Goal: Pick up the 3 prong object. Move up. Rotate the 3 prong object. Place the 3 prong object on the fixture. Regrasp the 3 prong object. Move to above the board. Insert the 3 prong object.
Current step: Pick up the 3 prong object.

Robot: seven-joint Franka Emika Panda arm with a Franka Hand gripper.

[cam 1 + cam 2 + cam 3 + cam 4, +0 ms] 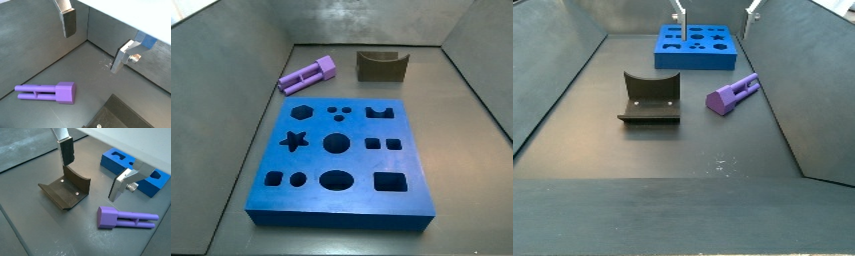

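Gripper (90, 177) hung above the dark floor w/ jaws wide apart, nothing between them; both silver fingers (69, 22) w/ dark pads showed in both wrist views. In a side view only the finger tips (680, 15) were visible at the top edge, over the far end of the bin, near the board (696, 47). The 3 prong object (125, 218), light purple, lay flat on the floor, not held, well clear of the fingers; blocky head at one end, parallel prongs running out from it. In a side view the 3 prong object (307, 74) sat beyond the board's far-left corner, just left of the fixture (381, 65), apart from both. The fixture (65, 190) was a dark olive-brown block w/ a curved notch on top, standing on the floor, nothing on it; in a wrist view one finger hung just above it. The board (338, 150), blue w/ hexagon, star, circle, square and oval cut-outs, lay flat in the bin; every hole looked unfilled. In a wrist view only the 3 prong object (49, 92), part of the fixture and bare grey floor and walls showed under the gripper (95, 43).
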